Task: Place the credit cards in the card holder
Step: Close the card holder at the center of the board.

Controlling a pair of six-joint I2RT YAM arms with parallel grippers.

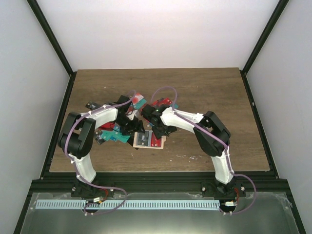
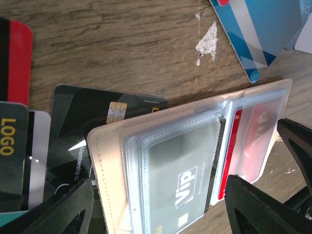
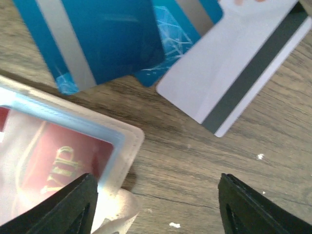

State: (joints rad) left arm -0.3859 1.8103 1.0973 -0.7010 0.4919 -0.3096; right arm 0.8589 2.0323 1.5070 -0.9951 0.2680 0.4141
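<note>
I saw the left fingers (image 2: 263, 209) wide apart, the opened card holder (image 2: 195, 161) lying between them on the surface (image 2: 122, 44) | black card (image 2: 83, 122) partly under it | right fingers (image 3: 63, 204) also wide, over wood beside its corner, blue cards (image 3: 107, 39) beyond.

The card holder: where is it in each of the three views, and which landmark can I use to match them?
Top external: the card holder lies open just below the picture's centre.
Left wrist: it fills the lower centre and right.
Right wrist: only one corner shows, at the lower left.
Shared landmark: the red card inside its clear pocket.
</note>
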